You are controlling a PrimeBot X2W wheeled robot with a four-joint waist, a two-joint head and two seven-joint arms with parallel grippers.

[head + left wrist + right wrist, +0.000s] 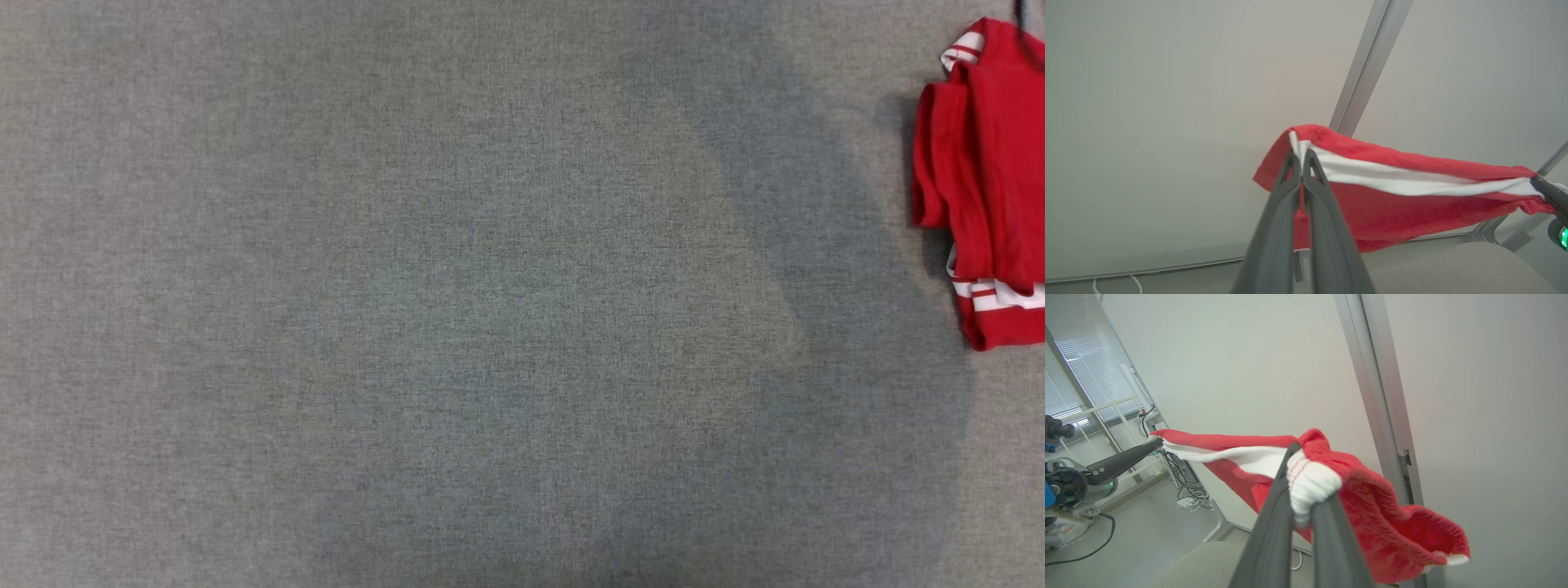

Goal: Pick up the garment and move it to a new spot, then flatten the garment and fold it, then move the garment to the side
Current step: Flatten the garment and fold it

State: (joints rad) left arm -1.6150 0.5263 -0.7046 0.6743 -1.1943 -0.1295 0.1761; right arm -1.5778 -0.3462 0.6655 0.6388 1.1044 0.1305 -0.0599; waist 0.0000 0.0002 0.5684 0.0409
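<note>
Left pincer [1301, 157] is clamped tight on the white-striped hem of the red knit garment with white bands [1392, 204], fingers pressed together w/ only cloth btwn them. Right pincer [1306, 477] is closed on a bunched red-and-white wad of the same hem. Held like this, that edge runs taut btwn my two grips and the rest hangs below. My guess: it's to open the thing out so it can be laid flat for folding.

From my head cam red garment fabric [992, 180] shows at the right edge of the grey woven cloth-covered surface [408, 327], toward the far right corner (can't tell if its lower part touches). A wide stretch of grey lies to its left, so there's room to spread.

Around me: pale wall panels w/ a grey metal post [1372, 396], tangled cables on the floor [1188, 494], slatted window blinds [1081, 367]. Nothing seems to block the way down. Main risk, I'd say, is the bunched right grip leaving a twist.
</note>
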